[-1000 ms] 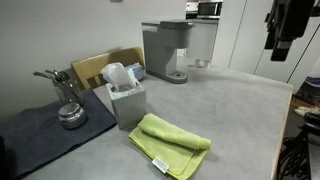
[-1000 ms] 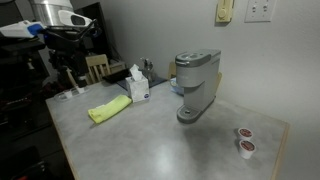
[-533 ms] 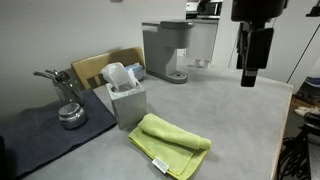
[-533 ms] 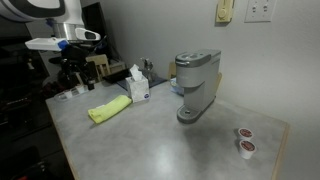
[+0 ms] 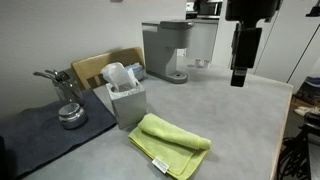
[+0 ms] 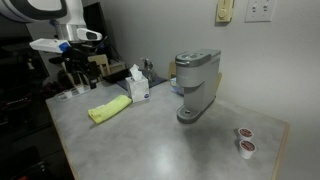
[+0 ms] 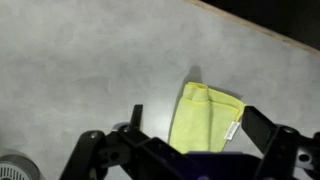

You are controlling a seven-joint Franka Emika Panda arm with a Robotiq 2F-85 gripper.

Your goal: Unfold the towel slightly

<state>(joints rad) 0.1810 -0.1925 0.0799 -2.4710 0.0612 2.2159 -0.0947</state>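
The towel (image 5: 170,145) is a yellow-green cloth lying folded on the grey table, in front of the grey box. It also shows in an exterior view (image 6: 110,110). In the wrist view the towel (image 7: 205,118) lies flat below me, with its small white tag (image 7: 231,131) at the right edge. My gripper (image 7: 180,145) is open and empty, its two fingers spread on either side of the towel as seen from high above. In both exterior views the gripper (image 5: 240,62) (image 6: 80,68) hangs well above the table, away from the towel.
A grey box with tissues (image 5: 125,100) stands just behind the towel. A coffee machine (image 5: 165,50) stands further back. A dark grey mat (image 5: 45,135) holds metal ware (image 5: 70,115). Two small pods (image 6: 244,140) sit near a table corner.
My arm has swung in from the table's edge over the table and lowered a little. Since half a second ago it has shifted only slightly. The towel has not moved.
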